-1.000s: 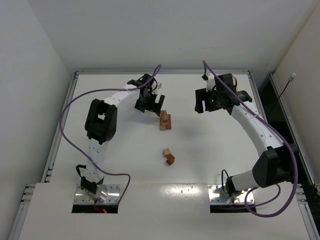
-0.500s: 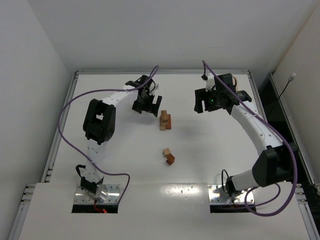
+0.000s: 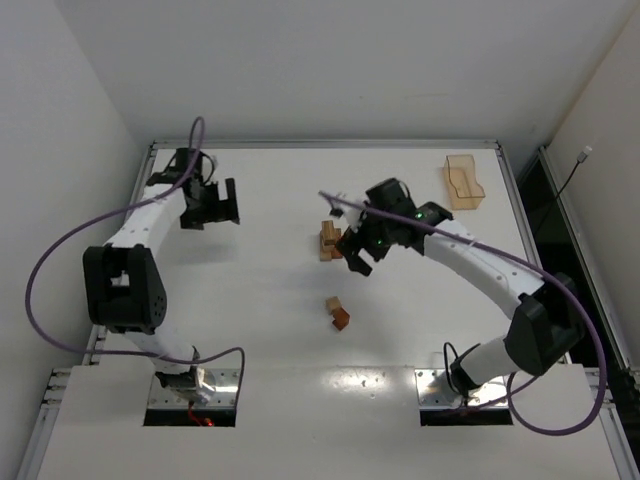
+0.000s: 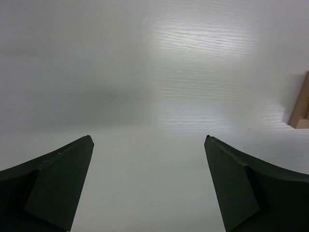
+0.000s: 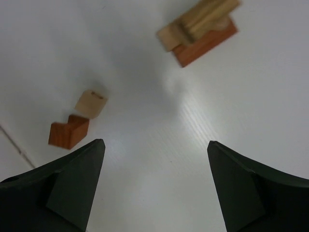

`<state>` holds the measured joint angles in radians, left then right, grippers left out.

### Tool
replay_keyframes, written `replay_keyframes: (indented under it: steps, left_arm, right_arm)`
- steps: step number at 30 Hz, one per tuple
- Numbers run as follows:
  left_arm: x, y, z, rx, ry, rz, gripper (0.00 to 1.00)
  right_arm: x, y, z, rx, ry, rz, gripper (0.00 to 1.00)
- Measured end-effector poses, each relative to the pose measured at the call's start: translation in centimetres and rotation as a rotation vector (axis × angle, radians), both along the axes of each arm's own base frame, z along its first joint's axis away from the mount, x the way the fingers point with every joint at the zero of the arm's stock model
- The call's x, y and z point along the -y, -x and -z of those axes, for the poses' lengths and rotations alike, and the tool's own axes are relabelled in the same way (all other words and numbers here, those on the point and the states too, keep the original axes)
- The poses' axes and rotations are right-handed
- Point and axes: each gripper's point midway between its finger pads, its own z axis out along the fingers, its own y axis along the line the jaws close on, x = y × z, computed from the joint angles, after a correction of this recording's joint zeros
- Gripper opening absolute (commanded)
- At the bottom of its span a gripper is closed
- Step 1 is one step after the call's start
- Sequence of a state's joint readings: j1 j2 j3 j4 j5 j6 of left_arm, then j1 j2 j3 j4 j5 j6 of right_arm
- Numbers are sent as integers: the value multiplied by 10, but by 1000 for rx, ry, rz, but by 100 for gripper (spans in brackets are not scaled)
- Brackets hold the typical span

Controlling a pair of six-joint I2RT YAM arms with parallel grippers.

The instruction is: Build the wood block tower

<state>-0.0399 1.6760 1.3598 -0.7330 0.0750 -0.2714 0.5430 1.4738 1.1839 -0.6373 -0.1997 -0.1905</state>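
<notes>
The tower [image 3: 328, 240] is a short stack of tan blocks on a reddish-brown base near the table's middle; it also shows at the top of the right wrist view [image 5: 200, 29]. A loose tan cube [image 3: 332, 304] and a reddish-brown block [image 3: 341, 319] lie together nearer the arms; both also show in the right wrist view, the cube [image 5: 91, 103] and the reddish-brown block [image 5: 68, 131]. My right gripper [image 3: 352, 252] is open and empty just right of the tower, over bare table [image 5: 156, 142]. My left gripper [image 3: 212, 206] is open and empty at the far left [image 4: 149, 140].
A tan tray [image 3: 463, 182] stands at the back right. A tan wooden edge [image 4: 301, 106] shows at the right border of the left wrist view. Raised rails run along the table's sides and back.
My left gripper has swung away from the tower to the far left. My right gripper has come down and left to just beside the tower, uncovering the tan tray.
</notes>
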Motion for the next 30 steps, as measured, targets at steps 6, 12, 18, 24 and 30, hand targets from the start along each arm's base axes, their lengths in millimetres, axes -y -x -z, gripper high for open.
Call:
replay_keyframes:
  steps: [6, 12, 18, 24, 30]
  left_arm:
    - [-55, 33, 5, -40, 43, -116, 99]
    - [-49, 48, 2, -46, 83, -63, 99]
    - [-42, 51, -3, -33, 105, -21, 99]
    - [-35, 51, -4, -36, 142, 5, 99]
    - [-33, 52, 0, -51, 153, 9, 99]
  right_arm:
    - [-9, 75, 57, -50, 133, -362, 73]
    - [6, 129, 77, -26, 74, -603, 73]
    - [-2, 158, 70, 28, -73, -800, 73]
    - [-11, 169, 57, 11, -185, -911, 73]
    - [-18, 167, 69, -70, -167, -990, 73]
